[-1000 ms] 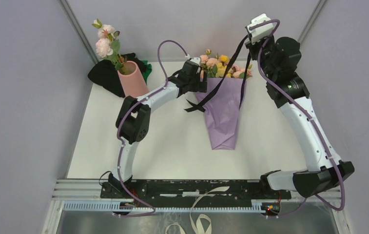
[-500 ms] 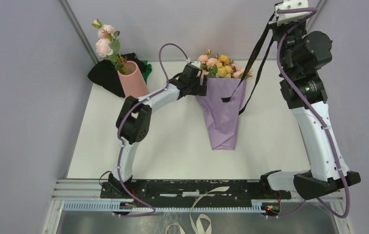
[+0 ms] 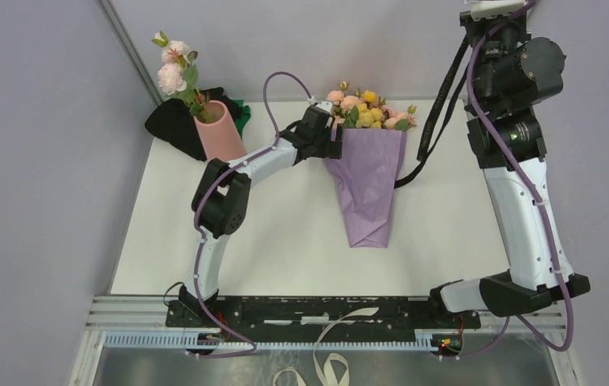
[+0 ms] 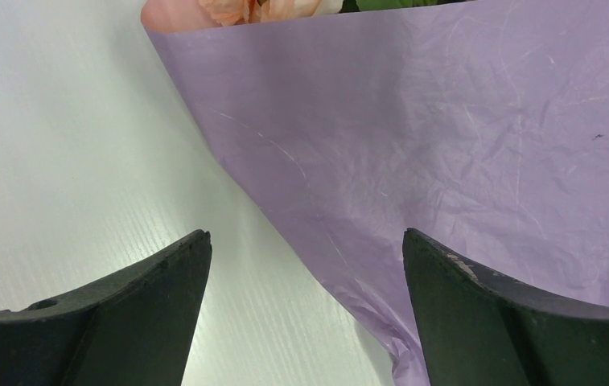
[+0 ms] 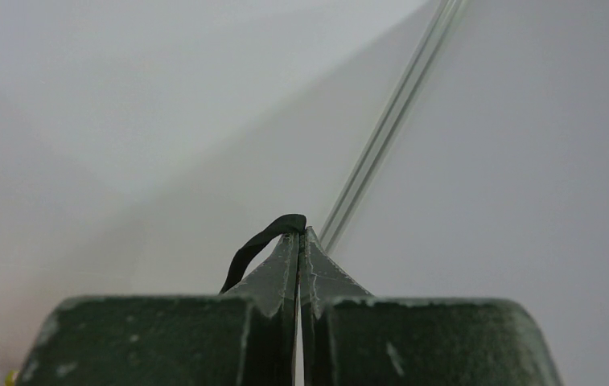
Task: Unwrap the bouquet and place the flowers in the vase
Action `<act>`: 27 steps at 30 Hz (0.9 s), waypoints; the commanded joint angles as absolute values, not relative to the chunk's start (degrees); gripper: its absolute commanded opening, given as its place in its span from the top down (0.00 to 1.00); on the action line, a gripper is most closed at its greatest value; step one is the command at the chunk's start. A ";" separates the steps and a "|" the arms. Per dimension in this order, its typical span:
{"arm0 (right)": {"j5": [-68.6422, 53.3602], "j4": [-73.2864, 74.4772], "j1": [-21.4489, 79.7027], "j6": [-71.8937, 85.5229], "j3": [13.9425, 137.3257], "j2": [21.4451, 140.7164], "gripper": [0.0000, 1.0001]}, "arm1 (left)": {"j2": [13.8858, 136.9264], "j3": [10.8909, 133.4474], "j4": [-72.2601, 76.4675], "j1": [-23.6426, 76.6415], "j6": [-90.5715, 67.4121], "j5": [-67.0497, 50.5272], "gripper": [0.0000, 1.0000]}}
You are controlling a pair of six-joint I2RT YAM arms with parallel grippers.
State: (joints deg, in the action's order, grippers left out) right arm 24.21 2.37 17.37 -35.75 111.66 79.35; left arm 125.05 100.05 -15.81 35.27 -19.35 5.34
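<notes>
A white worktop (image 3: 285, 241) seen from above, walled in by pale grey panels, with two robot arms bolted at its near edge.

The right arm (image 3: 518, 209) stands tall along the right side and reaches up to the top edge of the overhead view. The left arm (image 3: 236, 173) bends low across the worktop toward the middle.

The bouquet (image 3: 369, 185) lies flat at the centre, a lilac paper cone with its point toward the arm bases and its wide mouth toward the back wall.

A black cloth lump (image 3: 174, 125) sits in the far left corner. Just in front of it stands the salmon-pink vase (image 3: 219, 133), upright, with a pale pink sprig (image 3: 174, 68) in it.

A black ribbon (image 3: 438, 112) hangs in a long loop from the right arm's tip down to the worktop, its lower end at the cone's right edge.

The flowers (image 3: 365, 104), peach-pink and yellow, poke out of the cone's mouth.

The left hand (image 4: 305, 249) is released, fingers spread wide astride the cone's left edge near the mouth, one finger over paper and one over bare worktop. It grips nothing.

The right hand (image 5: 299, 237) is clenched high in the air, pinching the ribbon at its fingertips.
</notes>
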 commanded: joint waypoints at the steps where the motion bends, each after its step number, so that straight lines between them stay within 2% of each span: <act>1: 27.25 0.43 16.64 -38.54 111.44 77.43 1.00 | 121.85 99.96 -13.97 35.50 -18.00 3.97 0.06; 7: 27.32 -3.99 15.62 -34.74 94.74 71.85 1.00 | 122.06 99.30 -13.72 35.61 -18.00 3.99 0.06; 13: 26.77 -10.18 15.30 -28.82 70.59 65.31 1.00 | 122.55 98.81 -13.37 35.60 -17.84 3.96 0.06; 22: 29.35 -14.81 14.68 -18.63 43.88 62.29 1.00 | 122.68 96.44 -10.51 35.88 -18.80 2.56 0.06; 27: 27.23 -15.88 14.55 -13.56 36.27 64.24 1.00 | 122.17 95.53 -9.19 36.59 -18.56 2.05 0.06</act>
